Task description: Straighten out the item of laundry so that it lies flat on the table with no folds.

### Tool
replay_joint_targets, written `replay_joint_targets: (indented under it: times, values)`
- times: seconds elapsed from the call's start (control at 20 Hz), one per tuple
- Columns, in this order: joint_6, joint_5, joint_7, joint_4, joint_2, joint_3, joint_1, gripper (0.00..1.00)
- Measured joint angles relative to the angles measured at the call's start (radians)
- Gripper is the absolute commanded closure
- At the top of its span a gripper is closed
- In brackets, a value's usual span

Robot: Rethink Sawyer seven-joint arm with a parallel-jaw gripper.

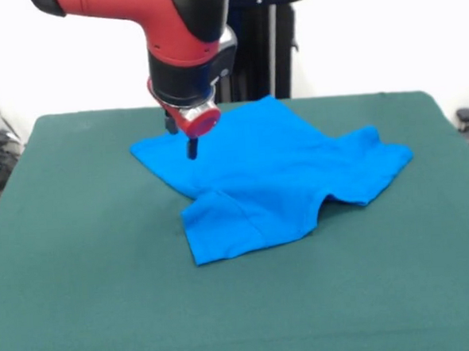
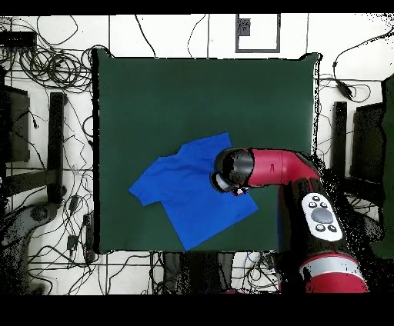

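Note:
The item of laundry [image 1: 275,181], a bright blue T-shirt, lies rumpled on the green table [image 1: 83,296], a little beyond its middle. One sleeve [image 1: 377,163] sticks out to the right. The other sleeve sticks out toward the near left. My gripper [image 1: 191,150] hangs from the red arm over the shirt's far left part, its dark tip several centimetres above the cloth. In the overhead view the shirt [image 2: 177,196] lies near the table's [image 2: 192,92] lower edge, and the arm's wrist [image 2: 232,171] hides the gripper.
The red arm [image 2: 285,169] reaches in over the table's lower right part. Black stands [image 2: 55,146] and tangled cables [image 2: 46,65] lie on the floor around the table. The table's edges show on all sides in the overhead view.

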Motion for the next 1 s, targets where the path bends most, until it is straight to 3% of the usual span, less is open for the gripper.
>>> replay_joint_targets:
  times: [0.5, 1.0]
  values:
    - [-0.040, -0.079, -0.002, 0.028, -0.064, 0.041, -0.111, 0.00]
    - [-0.040, -0.110, -0.002, -0.032, -0.026, 0.080, -0.146, 0.00]
